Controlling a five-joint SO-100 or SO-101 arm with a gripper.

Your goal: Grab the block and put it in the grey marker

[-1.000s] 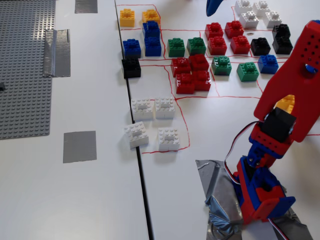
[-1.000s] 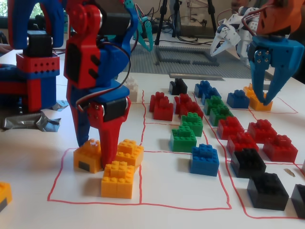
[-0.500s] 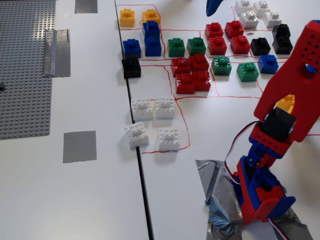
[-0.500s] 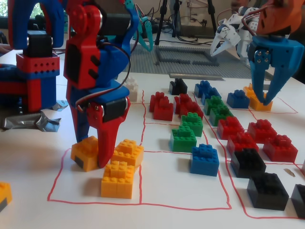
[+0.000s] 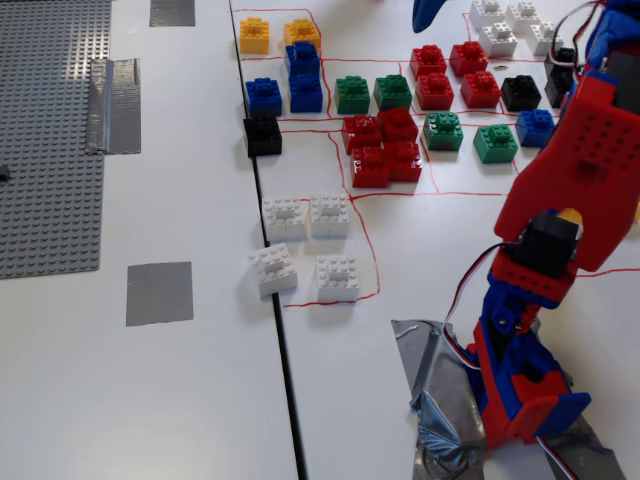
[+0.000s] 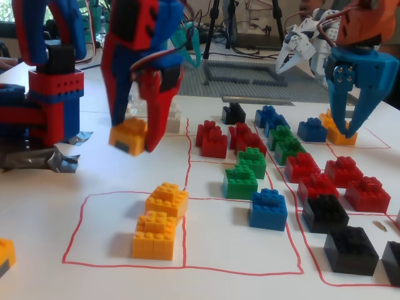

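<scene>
Fixed view: red claw [image 6: 134, 128] grips studded block [image 6: 129, 136].

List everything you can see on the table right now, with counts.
block: one, yellow-orange, held off the table
yellow bricks: at least two, near red-outlined box
white bricks: four by the table seam, more top right
red bricks: several, middle boxes
green bricks, blue bricks, black bricks: several each, middle boxes
grey marker: one, left of white bricks
tape strip: one, wrinkled grey, baseplate edge
baseplate: one, grey, far left
gripper: one, red, shut on the block
</scene>
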